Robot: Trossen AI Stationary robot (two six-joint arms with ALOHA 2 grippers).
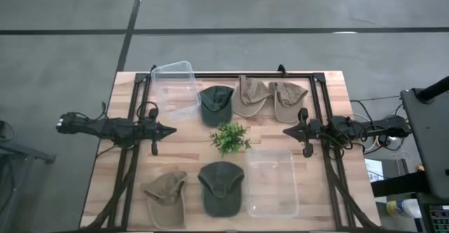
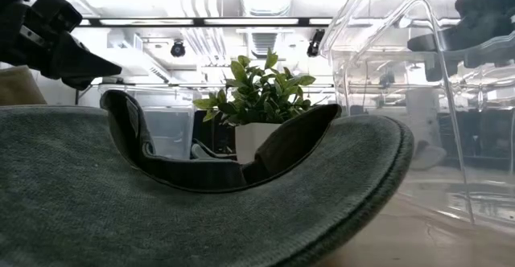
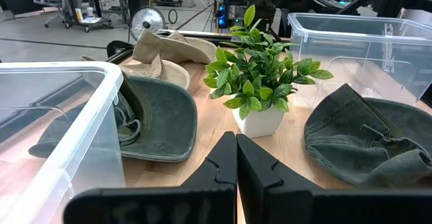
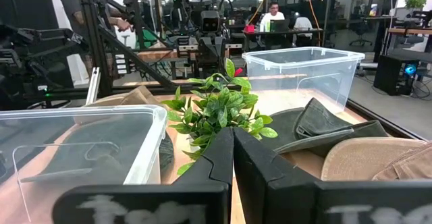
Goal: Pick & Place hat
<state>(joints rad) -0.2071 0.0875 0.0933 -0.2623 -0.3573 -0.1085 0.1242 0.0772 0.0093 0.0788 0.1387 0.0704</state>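
Five caps lie upside down on the wooden table. At the far side are a dark green cap (image 1: 216, 104) (image 3: 152, 116) (image 4: 310, 126) and two tan caps (image 1: 250, 96) (image 1: 289, 100). At the near side are a tan cap (image 1: 165, 194) and another dark green cap (image 1: 222, 186) (image 3: 364, 143) (image 2: 201, 203). My left gripper (image 1: 170, 130) (image 3: 236, 160) hovers shut at the table's left, pointing right. My right gripper (image 1: 286, 130) (image 4: 233, 156) hovers shut at the table's right, pointing left. Neither touches anything.
A small potted plant (image 1: 229, 137) (image 3: 260, 82) (image 4: 216, 113) stands mid-table between the two grippers. One clear plastic bin (image 1: 174, 89) (image 3: 54, 129) sits at the far left, another (image 1: 271, 180) (image 4: 67, 150) (image 2: 418, 98) at the near right. A black frame (image 1: 319, 85) borders the table. People sit in the room beyond.
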